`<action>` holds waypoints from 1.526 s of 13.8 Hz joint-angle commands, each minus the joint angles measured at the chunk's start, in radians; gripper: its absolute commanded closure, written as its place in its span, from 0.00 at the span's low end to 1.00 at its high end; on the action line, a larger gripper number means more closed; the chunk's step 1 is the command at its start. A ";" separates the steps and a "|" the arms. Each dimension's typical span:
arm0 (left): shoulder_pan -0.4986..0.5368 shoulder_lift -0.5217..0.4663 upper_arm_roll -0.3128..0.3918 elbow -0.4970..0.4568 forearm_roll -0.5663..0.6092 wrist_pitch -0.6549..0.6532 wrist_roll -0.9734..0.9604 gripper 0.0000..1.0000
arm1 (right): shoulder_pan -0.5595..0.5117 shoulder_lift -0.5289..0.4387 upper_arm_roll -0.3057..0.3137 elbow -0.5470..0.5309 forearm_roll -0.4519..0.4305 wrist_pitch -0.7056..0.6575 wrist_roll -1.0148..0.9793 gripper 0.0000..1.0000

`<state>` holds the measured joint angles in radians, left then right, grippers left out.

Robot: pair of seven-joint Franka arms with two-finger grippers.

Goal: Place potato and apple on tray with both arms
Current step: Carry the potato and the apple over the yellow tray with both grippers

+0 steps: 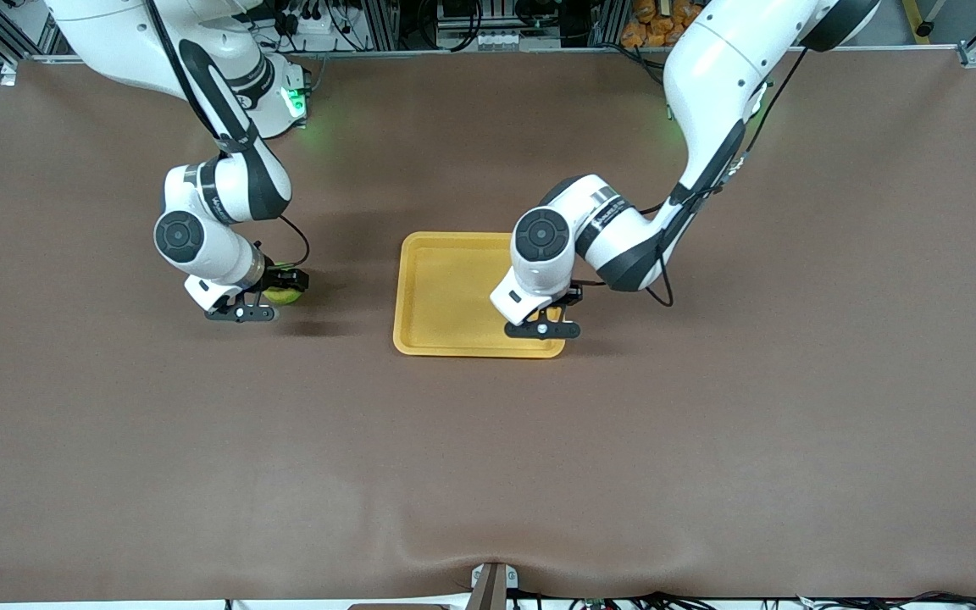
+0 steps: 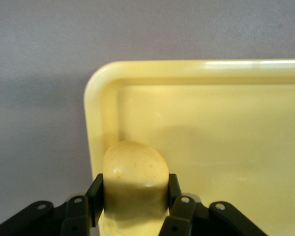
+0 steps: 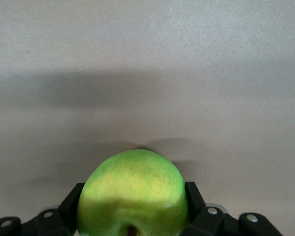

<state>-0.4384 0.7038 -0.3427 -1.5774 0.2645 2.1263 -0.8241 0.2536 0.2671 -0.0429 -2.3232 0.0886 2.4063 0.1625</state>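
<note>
The yellow-orange tray lies mid-table. My left gripper is low over the tray's corner nearer the front camera, toward the left arm's end. In the left wrist view my left gripper is shut on the pale yellow potato, just inside the tray's rim. My right gripper is low over the bare table, toward the right arm's end from the tray. It is shut on the green apple. In the right wrist view my right gripper has a finger on each side of the apple.
The brown table cover spreads wide around the tray. A band of bare table lies between the apple and the tray. The arms' bases and cables stand along the table edge farthest from the front camera.
</note>
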 commanded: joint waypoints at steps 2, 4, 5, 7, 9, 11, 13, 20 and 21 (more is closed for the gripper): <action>-0.033 0.045 0.019 0.053 0.028 -0.020 -0.032 1.00 | 0.007 -0.039 -0.003 0.103 0.010 -0.175 0.006 1.00; -0.045 0.054 0.022 0.053 0.042 -0.017 -0.039 1.00 | 0.009 -0.037 -0.003 0.136 0.010 -0.216 0.011 1.00; -0.043 0.059 0.022 0.053 0.044 -0.016 -0.052 1.00 | 0.010 -0.038 -0.003 0.136 0.010 -0.217 0.011 1.00; -0.045 0.065 0.022 0.053 0.044 -0.016 -0.058 0.96 | 0.012 -0.045 -0.002 0.137 0.010 -0.219 0.011 1.00; -0.043 0.065 0.022 0.053 0.044 -0.016 -0.059 0.64 | 0.050 -0.052 -0.002 0.146 0.011 -0.223 0.014 1.00; -0.045 0.065 0.022 0.053 0.076 -0.014 -0.063 0.00 | 0.085 -0.049 -0.002 0.174 0.011 -0.236 0.078 1.00; -0.043 0.063 0.022 0.053 0.087 -0.014 -0.061 0.00 | 0.128 -0.045 -0.002 0.209 0.011 -0.268 0.141 1.00; 0.058 -0.061 0.019 0.048 0.082 -0.039 -0.049 0.00 | 0.277 -0.006 -0.002 0.321 0.011 -0.289 0.345 1.00; 0.076 -0.076 0.016 0.053 0.079 -0.048 -0.046 0.00 | 0.301 0.009 -0.003 0.338 0.011 -0.289 0.371 1.00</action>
<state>-0.4081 0.6925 -0.3183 -1.5103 0.3300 2.1129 -0.8628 0.5116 0.2442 -0.0355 -2.0327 0.0943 2.1360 0.4796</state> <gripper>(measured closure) 0.000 0.141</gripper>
